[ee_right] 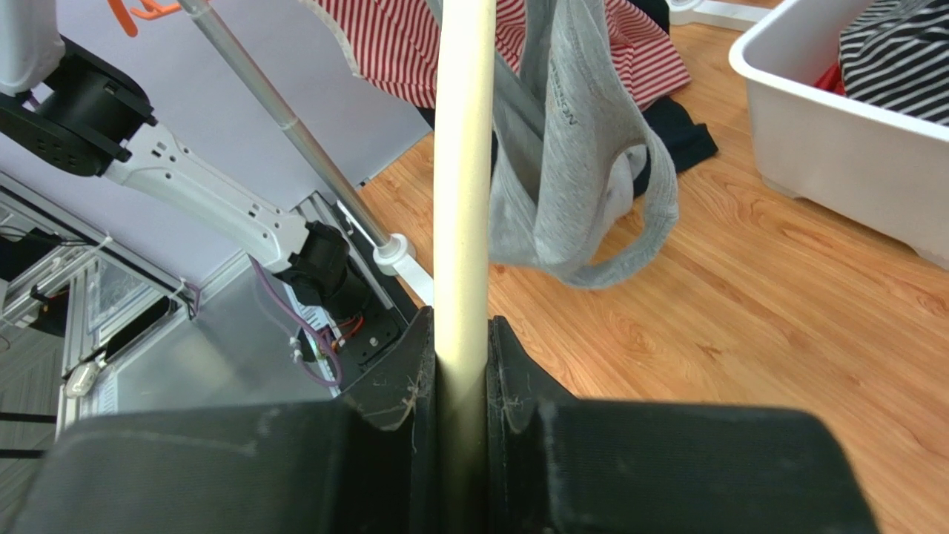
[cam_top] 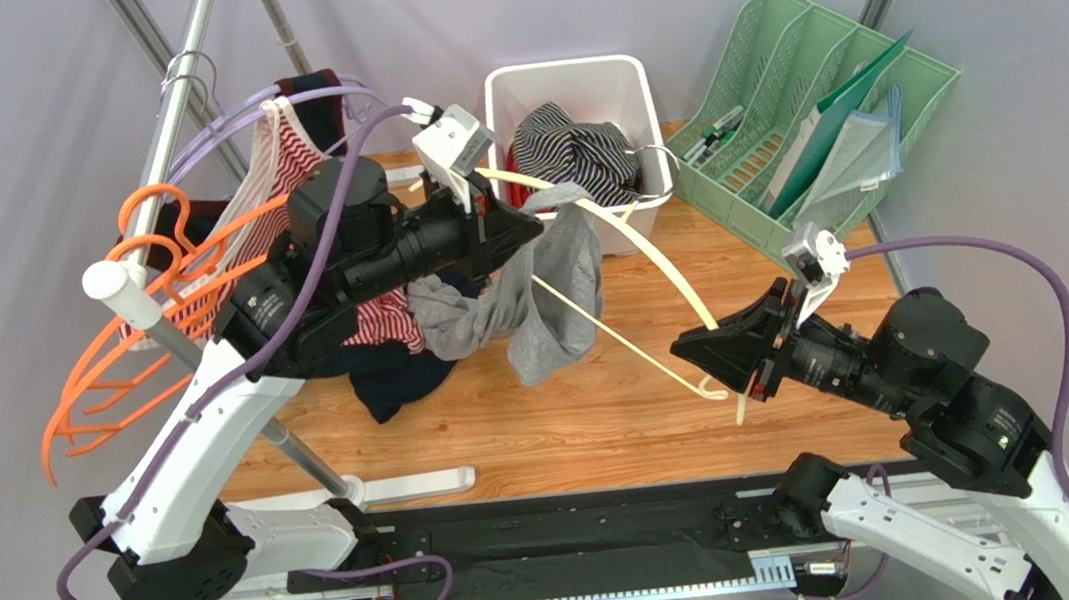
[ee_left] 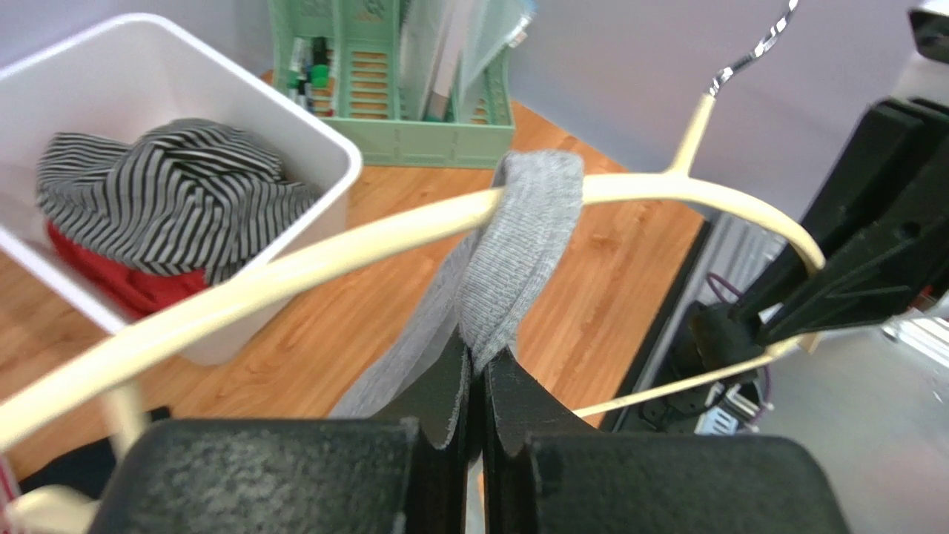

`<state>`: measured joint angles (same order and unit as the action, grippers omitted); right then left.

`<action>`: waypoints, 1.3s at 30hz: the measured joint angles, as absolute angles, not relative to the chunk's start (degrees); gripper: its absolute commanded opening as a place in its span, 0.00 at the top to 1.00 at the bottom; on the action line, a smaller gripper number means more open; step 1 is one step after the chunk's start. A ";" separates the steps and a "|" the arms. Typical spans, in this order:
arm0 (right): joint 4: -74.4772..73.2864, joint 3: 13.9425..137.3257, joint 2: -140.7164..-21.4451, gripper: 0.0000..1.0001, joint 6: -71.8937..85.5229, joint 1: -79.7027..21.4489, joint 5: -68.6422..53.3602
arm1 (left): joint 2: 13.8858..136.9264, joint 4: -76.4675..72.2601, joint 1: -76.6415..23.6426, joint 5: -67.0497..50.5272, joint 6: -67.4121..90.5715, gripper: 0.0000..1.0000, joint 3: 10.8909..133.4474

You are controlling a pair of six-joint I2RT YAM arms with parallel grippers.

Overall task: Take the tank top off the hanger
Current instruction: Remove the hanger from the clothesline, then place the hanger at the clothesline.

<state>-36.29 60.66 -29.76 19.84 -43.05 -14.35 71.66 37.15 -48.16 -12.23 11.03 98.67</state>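
Right gripper (ee_right: 462,362) clamps the hanger (ee_right: 465,167) end to steady it, while left gripper (ee_left: 479,389) pinches the grey tank top (ee_left: 532,217) strap draped over it, likely to pull it free.

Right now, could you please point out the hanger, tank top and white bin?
hanger (ee_right: 466,167), right wrist view, cream arm.
tank top (ee_left: 535,211), left wrist view, gray strap.
white bin (cam_top: 563,70), top external view, far rim.
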 measured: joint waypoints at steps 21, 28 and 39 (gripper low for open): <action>-50.00 66.89 -12.51 1.00 20.40 -43.05 -4.34 | 71.75 37.50 -48.21 8.45 6.59 1.00 102.08; -51.24 71.24 -18.98 1.00 21.17 -43.03 7.38 | 66.94 37.87 -48.23 -11.49 11.03 1.00 93.49; -54.00 78.87 -43.92 1.00 8.73 -42.96 -1.74 | 50.35 35.59 -48.25 -38.02 13.39 1.00 73.69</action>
<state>-54.00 78.87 -43.92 8.73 -42.96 -1.74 50.35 35.59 -48.25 -38.02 13.39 73.69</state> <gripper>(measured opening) 0.124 0.009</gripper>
